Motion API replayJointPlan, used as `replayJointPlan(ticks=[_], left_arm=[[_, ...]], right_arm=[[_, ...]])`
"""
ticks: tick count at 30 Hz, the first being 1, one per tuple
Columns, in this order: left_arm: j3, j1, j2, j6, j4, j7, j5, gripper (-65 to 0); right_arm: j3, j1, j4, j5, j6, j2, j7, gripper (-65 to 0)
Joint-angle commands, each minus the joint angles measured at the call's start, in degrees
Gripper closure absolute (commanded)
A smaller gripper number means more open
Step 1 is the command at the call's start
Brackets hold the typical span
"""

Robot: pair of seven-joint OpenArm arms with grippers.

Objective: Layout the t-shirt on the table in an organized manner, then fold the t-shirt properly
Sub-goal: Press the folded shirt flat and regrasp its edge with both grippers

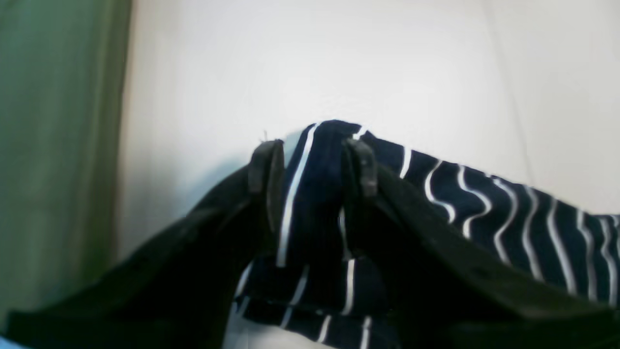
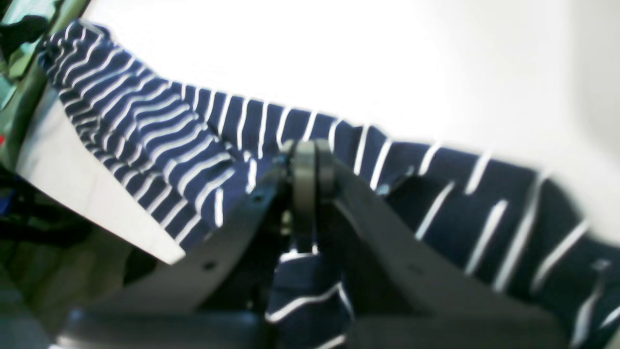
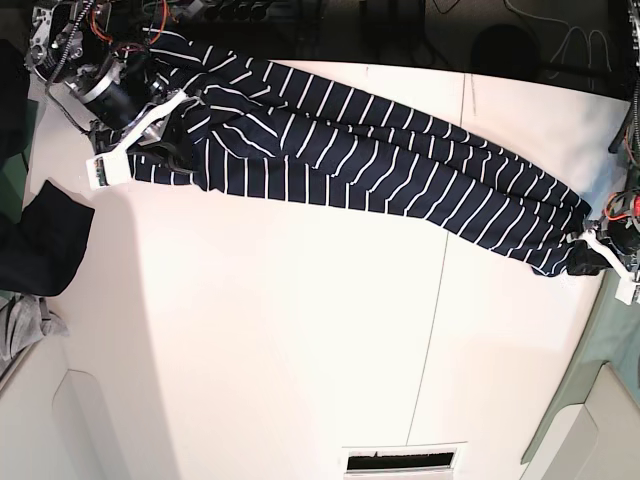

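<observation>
The t-shirt [image 3: 370, 160], dark navy with thin white stripes, lies stretched in a long rumpled band across the far part of the white table [image 3: 300, 330], from the back left to the right edge. At its left end my right gripper [image 2: 305, 162] is shut, with striped fabric [image 2: 300, 286] pinched under its tips; the base view also shows this gripper [image 3: 180, 148]. At the shirt's right end my left gripper [image 1: 314, 165] has its fingers [image 1: 265, 167] apart around a raised fold of fabric [image 1: 315, 194]. In the base view this gripper [image 3: 588, 250] sits at the table's right edge.
A plain dark garment [image 3: 40, 240] hangs over the table's left edge, with a grey cloth [image 3: 20, 320] below it. A thin seam [image 3: 430, 320] crosses the tabletop. A slot [image 3: 400, 460] lies at the near edge. Cables and electronics [image 3: 90, 30] crowd the back left.
</observation>
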Motion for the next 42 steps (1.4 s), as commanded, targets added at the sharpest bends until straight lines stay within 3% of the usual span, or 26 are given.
replayJointPlan(ticks=[1,9,14,20,22,27,30,36,39,42], left_arm=[[-0.46,-1.22,-1.31,1.2,0.72,-1.97,1.09,-22.9],[-0.42,-0.87,0.02,6.08,0.63,-3.17,9.33,-26.2],[-0.42,-0.87,0.04,5.99,-1.16,-3.58,9.84,-26.3],[-0.42,-0.9,0.33,5.95,-7.26,-8.41,9.7,-27.4],[-0.42,-0.85,0.33,5.4,-8.33,-8.26,9.01,-27.4],[-0.42,-0.87,0.17,-0.37,-8.61,-2.6,-0.04,-27.4],[-0.42,-0.85,0.5,-3.67,-8.61,-0.44,0.57,-27.4],[-0.42,-0.2,0.52,-4.57,-8.61,-0.48,1.2,-28.3],[-0.42,1.03,0.5,-7.86,-8.61,-0.48,1.16,-19.4],[-0.37,2.45,0.85,-7.86,-8.61,-0.52,1.14,-0.1]], right_arm=[[-0.55,0.28,-0.81,0.39,0.42,0.31,1.01,0.0],[-2.8,2.34,-15.08,-1.14,0.42,0.46,1.99,0.0],[-2.8,4.57,-18.73,-1.07,0.46,0.48,2.16,0.0],[-2.8,4.57,-18.67,-1.07,0.46,0.48,2.14,0.0],[-2.8,4.57,-18.67,-1.05,0.46,0.46,2.14,0.0],[-2.8,4.55,-18.67,-1.07,0.46,0.48,2.14,0.0],[-2.8,4.57,-18.67,-1.05,0.46,0.48,2.14,0.0],[-2.8,5.05,-18.67,-0.87,0.83,0.46,2.14,0.0],[-2.8,5.35,-18.67,-0.13,0.83,0.46,2.14,0.0],[-2.8,5.68,-18.67,0.48,0.83,0.46,2.14,0.0]])
